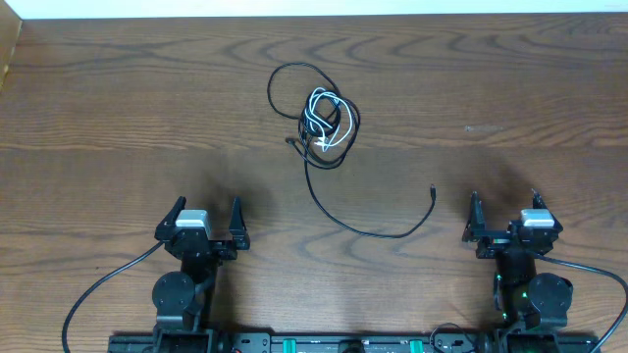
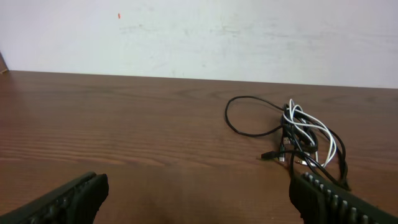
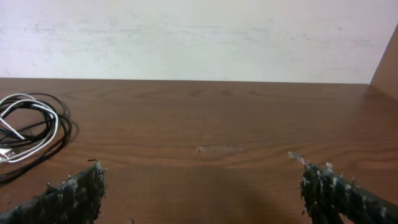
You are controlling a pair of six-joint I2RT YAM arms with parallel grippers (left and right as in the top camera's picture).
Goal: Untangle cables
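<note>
**Overhead.** Surface [image 1: 118, 98]: dark wood, carrying both cables.
- Black cable [image 1: 391, 236]: coiled in a knot at the far centre. One open loop was thrown out to the far left. A free tail curved toward the robot and then rightward, so its long axis ran from knot to near-right. The end plug pointed away from the robot, near the right claw [image 1: 504, 201] but not touching it.
- White cable [image 1: 316, 101]: small loops threaded inside the black coil, with no clear axis of its own.
- Left claw [image 1: 207, 206]: jaws spread wide and empty, parked at the near edge well apart from the knot. Right claw likewise. Judged a start posture, leaving the work in full view with nothing yet separated.

**Left wrist.** Left claw [image 2: 199, 186]: fingers [image 2: 74, 196] wide apart, nothing between them. Knot ahead and to the right. Black cable [image 2: 226, 117] loop lay leftmost; white cable [image 2: 318, 126] crossed over the black strands.

**Right wrist.** Right claw [image 3: 199, 180]: jaws wide, empty. White cable [image 3: 56, 121] and black cable [image 3: 67, 130] showed at the far left edge, with bare surface directly ahead.
</note>
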